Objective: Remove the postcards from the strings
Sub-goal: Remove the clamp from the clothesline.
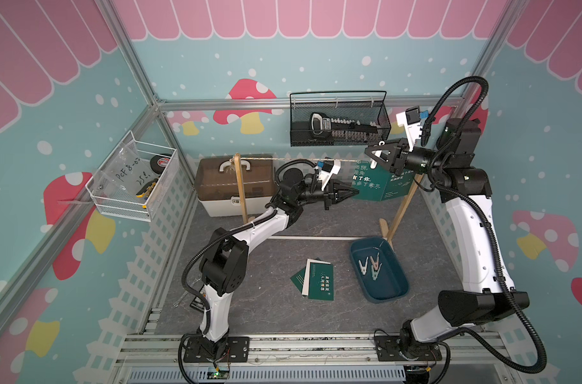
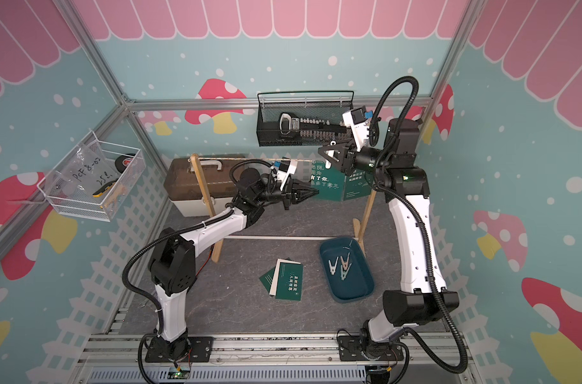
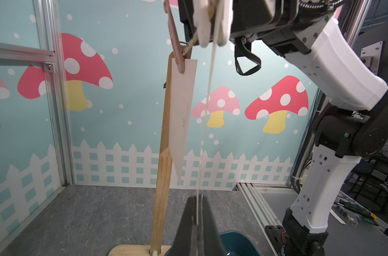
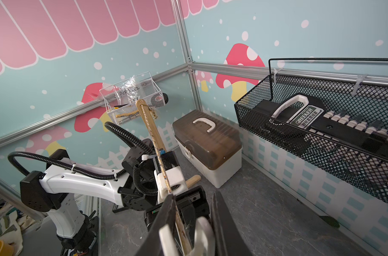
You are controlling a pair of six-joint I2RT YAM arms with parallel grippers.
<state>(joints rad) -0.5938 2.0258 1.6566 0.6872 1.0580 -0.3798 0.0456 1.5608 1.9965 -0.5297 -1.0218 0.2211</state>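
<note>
Left claw [image 1: 356,192] clamps a hanging dark green rectangular postcard [image 1: 369,190]; right claw [image 1: 370,157] pinches its white plastic clothespin [image 1: 377,154] on the beige twisted cord [image 1: 266,160].

Both arms bend at the elbow and reach toward each other, the left gripper [image 1: 353,192] held low and level, pinched tight on a postcard [image 1: 369,189], the right gripper [image 1: 372,158] raised higher, jaws squeezing a white clothespin [image 1: 378,153].

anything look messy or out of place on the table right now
Only mildly: the postcards lying on the table form a fanned, crooked pile, a white one poking out between green ones, corners not aligned. Clothespins sit inside the blue bin. Nothing looks spilled or damaged.
</note>
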